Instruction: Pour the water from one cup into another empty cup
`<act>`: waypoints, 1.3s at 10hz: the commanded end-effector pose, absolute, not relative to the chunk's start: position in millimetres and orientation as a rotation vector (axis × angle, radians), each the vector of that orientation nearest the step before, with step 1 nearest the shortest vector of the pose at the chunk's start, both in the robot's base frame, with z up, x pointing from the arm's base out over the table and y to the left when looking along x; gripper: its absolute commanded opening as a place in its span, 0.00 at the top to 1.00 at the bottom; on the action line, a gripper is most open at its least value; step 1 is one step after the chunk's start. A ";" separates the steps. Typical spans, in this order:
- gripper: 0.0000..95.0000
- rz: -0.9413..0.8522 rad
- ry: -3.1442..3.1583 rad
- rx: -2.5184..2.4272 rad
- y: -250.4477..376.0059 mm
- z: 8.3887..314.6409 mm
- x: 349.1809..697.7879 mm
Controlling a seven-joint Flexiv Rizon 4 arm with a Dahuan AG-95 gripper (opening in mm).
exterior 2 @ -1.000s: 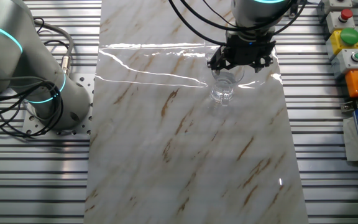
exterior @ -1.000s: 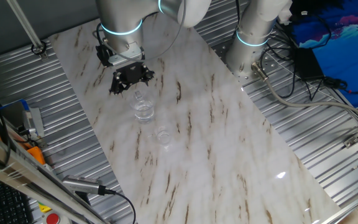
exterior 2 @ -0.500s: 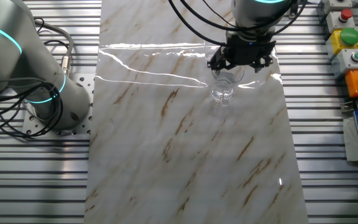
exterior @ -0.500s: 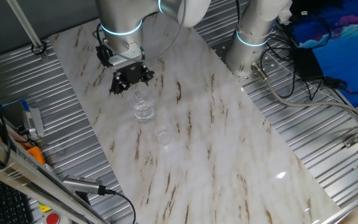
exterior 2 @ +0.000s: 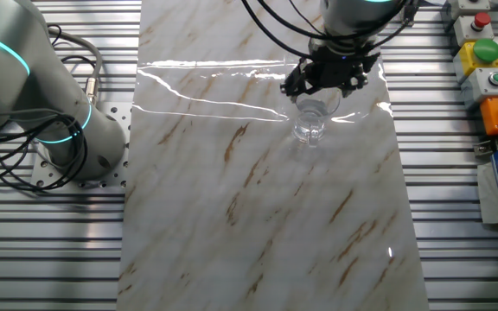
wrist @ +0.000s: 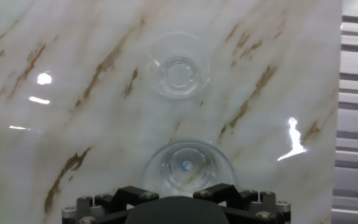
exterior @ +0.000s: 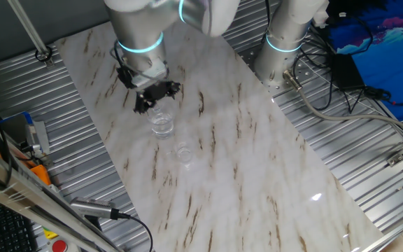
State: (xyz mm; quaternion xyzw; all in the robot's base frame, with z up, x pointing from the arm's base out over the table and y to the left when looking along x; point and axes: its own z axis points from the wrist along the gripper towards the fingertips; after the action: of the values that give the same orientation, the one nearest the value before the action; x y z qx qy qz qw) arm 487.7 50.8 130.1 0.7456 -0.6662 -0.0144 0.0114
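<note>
Tool (exterior: 154, 99): black two-finger unit on the arm's wrist, hanging directly above the larger tumbler (exterior: 161, 124); nothing held. The jaws are spread wide open.

Larger tumbler: clear glass, thick base, upright on the counter (exterior: 257, 161), just below the tool; in the hand view it sits at the near edge of the picture (wrist: 188, 167), close to the tool's body.

Water (exterior: 162, 127): seemingly a shallow pool in the tumbler's bottom, though clear liquid in clear glass is hard to confirm from here.

Smaller cup (exterior: 184, 152): clear glass, upright, apart from the tumbler; in the hand view it lies farther out on the marble (wrist: 178, 73), straight ahead of the tumbler. Looks empty.

Counter: pale marble pattern with brown veins, set on ribbed metal decking.

Progress: judged at the very start. Both glasses stand untouched in place; grasp, lift, carry to the smaller cup and tilt all remain.
</note>
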 end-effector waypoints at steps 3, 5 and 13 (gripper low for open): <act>0.00 -0.004 -2.144 2.295 54.6 128.3 488.6; 0.00 0.007 -2.155 2.291 56.7 126.5 490.0; 0.00 0.068 -2.182 2.277 52.8 119.2 491.4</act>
State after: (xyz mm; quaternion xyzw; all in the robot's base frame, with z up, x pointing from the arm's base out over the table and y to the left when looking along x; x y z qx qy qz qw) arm 491.3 52.9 118.9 0.7209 -0.6927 0.0198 -0.0066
